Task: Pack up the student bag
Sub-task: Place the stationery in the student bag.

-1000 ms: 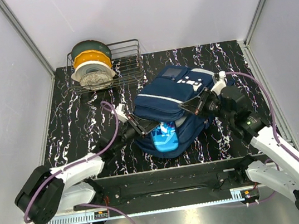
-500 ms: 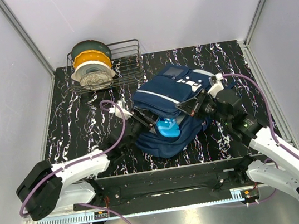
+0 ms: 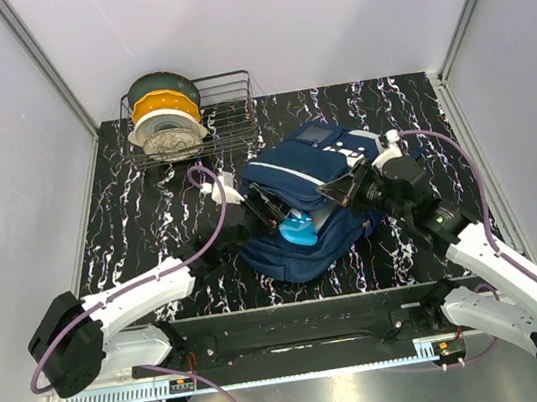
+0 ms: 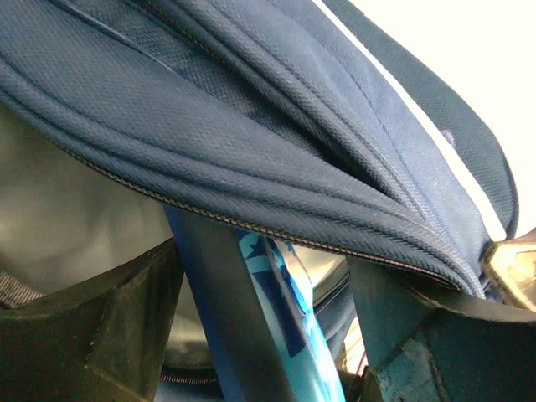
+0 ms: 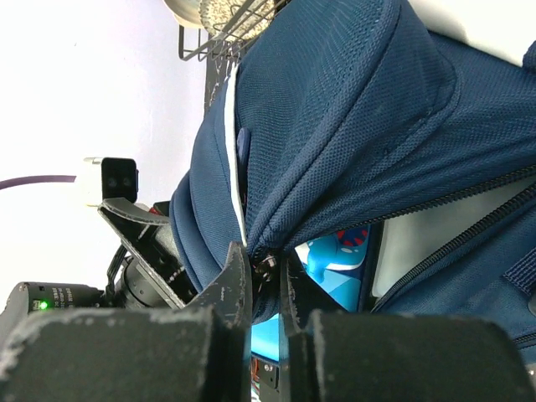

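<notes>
The student bag (image 3: 310, 195), navy with white patches, lies mid-table with its main opening held agape. My right gripper (image 3: 353, 192) is shut on the zipper edge of the upper flap (image 5: 266, 270) and holds it lifted. A bright blue flat item (image 3: 299, 229) stands in the opening against the light grey lining (image 5: 435, 230). My left gripper (image 3: 260, 210) reaches into the opening from the left. In the left wrist view its dark fingers (image 4: 92, 327) stand wide apart, with the blue item (image 4: 280, 331) between them and a gap on each side. The bag's inner depth is hidden.
A wire rack (image 3: 226, 116) at the back left holds green, yellow and white dishes (image 3: 166, 120). The black marbled tabletop (image 3: 141, 230) is bordered by grey walls and metal rails. A black bar (image 3: 297, 323) spans the near edge between the arm bases.
My left gripper moved slightly toward the back with the blue item, then spread its jaws off it. The flap sank lower over the item; the right grip stayed shut.
</notes>
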Robot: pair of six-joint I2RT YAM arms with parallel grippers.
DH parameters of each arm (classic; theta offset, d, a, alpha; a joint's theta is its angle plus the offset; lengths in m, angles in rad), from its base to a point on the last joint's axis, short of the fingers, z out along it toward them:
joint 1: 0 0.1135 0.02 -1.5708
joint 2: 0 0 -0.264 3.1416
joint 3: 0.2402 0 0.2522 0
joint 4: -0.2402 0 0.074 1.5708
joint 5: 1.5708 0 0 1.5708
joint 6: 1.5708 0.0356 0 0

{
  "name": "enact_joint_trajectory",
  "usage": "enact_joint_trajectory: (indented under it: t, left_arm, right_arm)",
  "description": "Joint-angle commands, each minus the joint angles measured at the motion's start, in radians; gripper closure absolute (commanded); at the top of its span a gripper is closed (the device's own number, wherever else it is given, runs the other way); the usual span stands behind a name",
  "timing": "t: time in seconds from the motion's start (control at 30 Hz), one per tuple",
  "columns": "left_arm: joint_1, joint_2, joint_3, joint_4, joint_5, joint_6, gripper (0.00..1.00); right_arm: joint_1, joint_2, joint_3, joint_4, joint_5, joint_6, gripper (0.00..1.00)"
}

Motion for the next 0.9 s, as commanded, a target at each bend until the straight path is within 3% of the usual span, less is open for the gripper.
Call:
enact_joint_trajectory:
  t: [0.0, 0.27, 0.53, 0.6, 0.7, 0.8, 0.87]
  left_arm:
    - [-0.004, -0.096, 0.055, -0.039, 0.111, 0.049, 0.16]
    - [-0.013, -0.129, -0.026, -0.069, 0.281, 0.03, 0.15]
    - [-0.031, -0.185, -0.08, -0.138, 0.291, 0.049, 0.17]
    - [-0.037, -0.186, -0.081, -0.135, 0.297, 0.061, 0.31]
    - [-0.041, -0.188, -0.083, -0.113, 0.294, 0.066, 0.65]
    - [-0.044, -0.182, -0.087, -0.07, 0.266, 0.058, 0.85]
    - [-0.044, -0.166, -0.087, -0.049, 0.242, 0.053, 0.9]
  right_arm:
    - [0.031, 0.019, 0.082, 0.064, -0.042, -0.05, 0.94]
    - [0.031, 0.047, 0.11, 0.073, -0.045, -0.058, 0.93]
    - [0.031, 0.047, 0.108, 0.076, -0.042, -0.056, 0.93]
    - [0.031, 0.051, 0.11, 0.08, -0.042, -0.056, 0.93]
    - [0.031, 0.053, 0.111, 0.083, -0.045, -0.054, 0.93]
    - [0.033, 0.05, 0.108, 0.093, -0.054, -0.053, 0.93]
    - [0.033, 0.048, 0.11, 0.106, -0.065, -0.05, 0.93]
